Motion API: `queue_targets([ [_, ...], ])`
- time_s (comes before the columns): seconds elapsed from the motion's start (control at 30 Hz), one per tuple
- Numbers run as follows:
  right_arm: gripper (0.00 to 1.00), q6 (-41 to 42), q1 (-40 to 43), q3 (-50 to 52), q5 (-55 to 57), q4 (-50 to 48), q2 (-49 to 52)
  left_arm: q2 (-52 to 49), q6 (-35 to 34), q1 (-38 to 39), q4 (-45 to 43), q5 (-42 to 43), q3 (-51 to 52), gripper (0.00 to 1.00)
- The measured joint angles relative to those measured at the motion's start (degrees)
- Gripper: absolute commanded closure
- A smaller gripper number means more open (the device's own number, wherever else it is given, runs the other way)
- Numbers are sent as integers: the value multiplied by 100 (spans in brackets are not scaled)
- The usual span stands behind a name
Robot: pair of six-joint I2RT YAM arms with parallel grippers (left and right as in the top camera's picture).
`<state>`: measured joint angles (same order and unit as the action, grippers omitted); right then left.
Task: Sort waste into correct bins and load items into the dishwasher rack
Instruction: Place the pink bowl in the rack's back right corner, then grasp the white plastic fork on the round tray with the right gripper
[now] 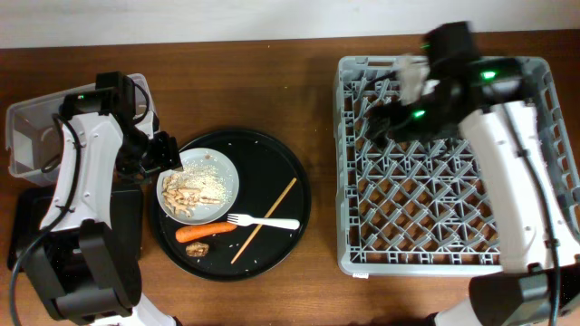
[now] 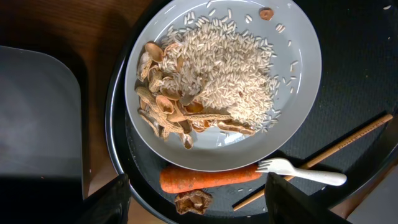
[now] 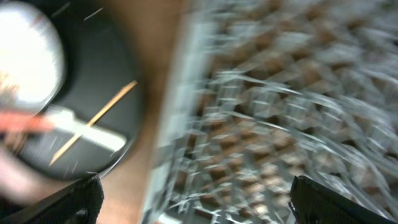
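A white plate (image 1: 227, 172) with rice and peanut shells (image 2: 168, 106) sits on a round black tray (image 1: 281, 235). A carrot (image 1: 207, 231), a brown scrap (image 1: 198, 248), a white fork (image 1: 267, 221) and a wooden chopstick (image 1: 265, 220) lie on the tray beside it. My left gripper (image 1: 166, 154) is open and empty, just left of the plate; in its wrist view (image 2: 198, 202) the fingers frame the carrot (image 2: 211, 178) and scrap (image 2: 193, 201). My right gripper (image 1: 385, 116) is open and empty above the grey dishwasher rack (image 1: 444, 263), near its far left part. Its wrist view is motion-blurred.
A clear plastic bin (image 1: 36, 136) stands at the far left, with a black bin (image 1: 36, 226) in front of it, also in the left wrist view (image 2: 37, 124). The rack fills the right half of the table. Bare wood lies between tray and rack.
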<state>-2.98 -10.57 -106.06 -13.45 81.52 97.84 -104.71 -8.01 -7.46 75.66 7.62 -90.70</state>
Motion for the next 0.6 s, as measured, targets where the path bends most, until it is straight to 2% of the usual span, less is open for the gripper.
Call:
queue_targets([
  [0.2, 1, -719, -1766, 638, -55, -251, 164, 0, -2, 0, 0, -15, 0, 26],
  [0.3, 1, -820, -2426, 1196, 13, -831, 372, 0, -2, 0, 2, -17, 0, 25],
  [0.43, 0, -1016, -3237, 2214, 87, -2170, 479, 0, -2, 0, 0, -17, 0, 25],
  [0.6, 7, -1119, -3814, 3285, 140, -3738, 516, 0, -2, 0, 2, -17, 0, 25],
])
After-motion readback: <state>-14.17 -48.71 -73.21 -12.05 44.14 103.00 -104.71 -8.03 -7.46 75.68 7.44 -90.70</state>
